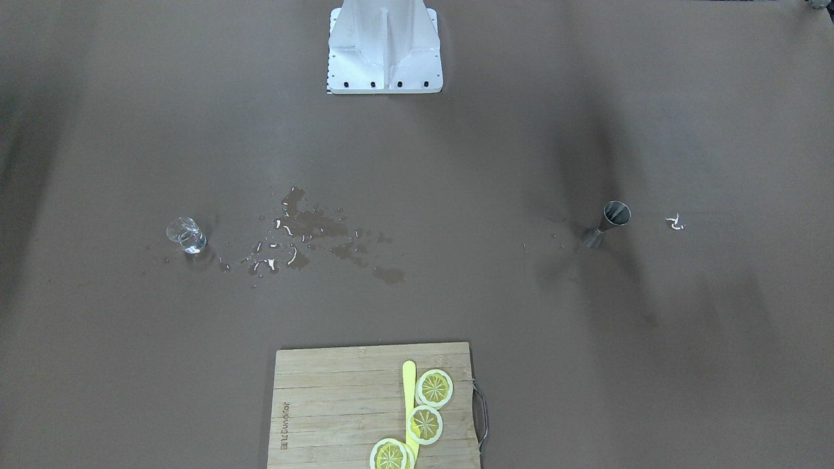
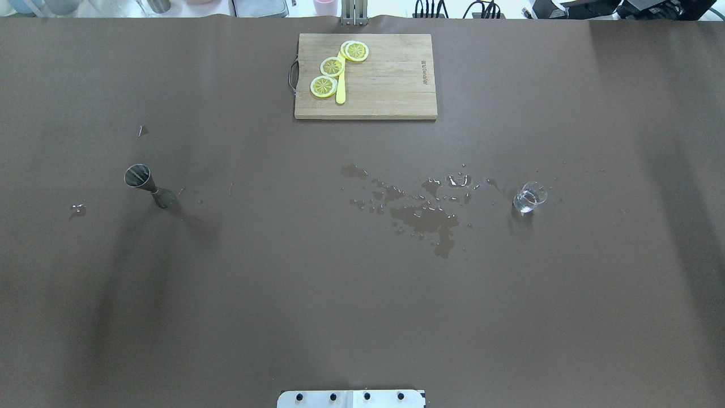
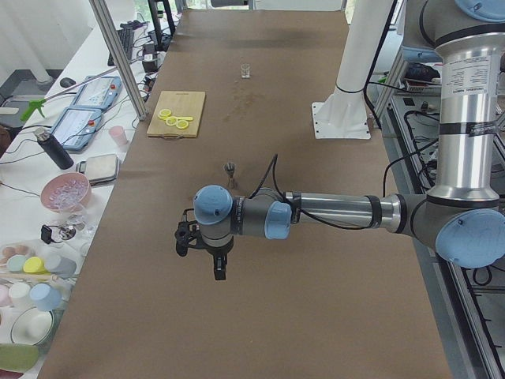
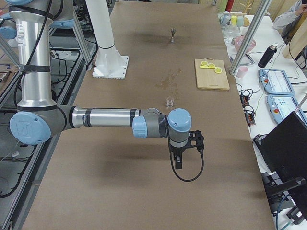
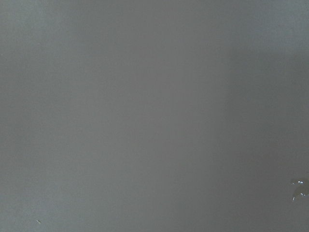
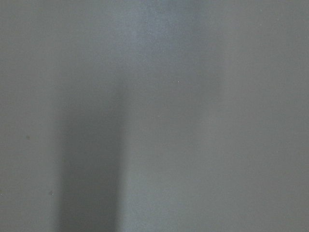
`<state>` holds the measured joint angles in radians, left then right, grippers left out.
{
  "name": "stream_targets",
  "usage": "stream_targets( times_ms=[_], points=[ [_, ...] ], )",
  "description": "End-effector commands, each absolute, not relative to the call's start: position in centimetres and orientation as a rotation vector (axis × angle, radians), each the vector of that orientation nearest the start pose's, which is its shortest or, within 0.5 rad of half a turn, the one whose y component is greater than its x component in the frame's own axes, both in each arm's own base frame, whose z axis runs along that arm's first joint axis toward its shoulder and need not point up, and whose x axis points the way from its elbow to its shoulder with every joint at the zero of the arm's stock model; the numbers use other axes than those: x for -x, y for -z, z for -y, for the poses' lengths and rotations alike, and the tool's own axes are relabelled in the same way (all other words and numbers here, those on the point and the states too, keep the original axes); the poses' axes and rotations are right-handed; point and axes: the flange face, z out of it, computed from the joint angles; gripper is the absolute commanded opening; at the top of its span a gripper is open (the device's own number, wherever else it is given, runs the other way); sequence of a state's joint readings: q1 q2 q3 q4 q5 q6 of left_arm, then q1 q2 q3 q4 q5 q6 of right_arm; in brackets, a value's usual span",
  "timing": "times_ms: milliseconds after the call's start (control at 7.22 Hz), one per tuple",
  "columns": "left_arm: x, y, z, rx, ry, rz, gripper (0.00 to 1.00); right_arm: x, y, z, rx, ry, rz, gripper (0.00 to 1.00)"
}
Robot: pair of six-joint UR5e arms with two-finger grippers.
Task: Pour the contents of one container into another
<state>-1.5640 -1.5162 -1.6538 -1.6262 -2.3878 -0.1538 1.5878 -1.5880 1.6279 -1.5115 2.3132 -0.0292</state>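
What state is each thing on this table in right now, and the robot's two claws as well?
Jigger: upright, ungrasped.
Glass: upright, some clear liquid inside.
Spill: wet puddle and drops on the table, near the glass.
Lemon slices: three, flat on the cutting board.
Left gripper: hangs above the table, empty; open or shut unclear.
Right gripper: hangs above the table, empty; open or shut unclear.

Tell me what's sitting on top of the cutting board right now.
At least three lemon slices and a yellow strip lie at the handle end of the cutting board. The slices overlap the strip, so part of it is hidden, as is anything beneath them.
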Motion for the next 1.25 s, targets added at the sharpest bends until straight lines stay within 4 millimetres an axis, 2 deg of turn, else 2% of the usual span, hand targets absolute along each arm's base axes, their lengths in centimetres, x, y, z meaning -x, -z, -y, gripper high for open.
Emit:
stream_targets(
  times_ms=[0,139,277,416,693,1108],
  points=[
    [5.9,-63.4,47.5,-0.016,0.11,-0.82,0.99,-7.0,-63.3,48.7,-0.111,0.059,0.731,1.0],
    [5.9,-63.5,47.4,-0.023,0.099,-0.824,0.99,-6.6,-62.3,49.0,-0.131,0.082,0.754,1.0],
    [5.8,-63.4,47.5,-0.017,0.104,-0.823,0.99,-3.9,-60.2,50.2,-0.165,0.166,0.748,1.0],
    [5.8,-63.4,47.6,-0.015,0.108,-0.826,0.99,-3.1,-58.5,51.6,-0.224,0.248,0.727,1.0],
    [5.7,-62.9,48.0,-0.023,0.103,-0.83,0.99,-2.7,-57.9,51.6,-0.24,0.261,0.759,1.0],
    [5.6,-62.3,47.8,-0.015,0.118,-0.865,0.99,-0.4,-56.3,52.0,-0.355,0.358,0.82,1.0]
  ],
)
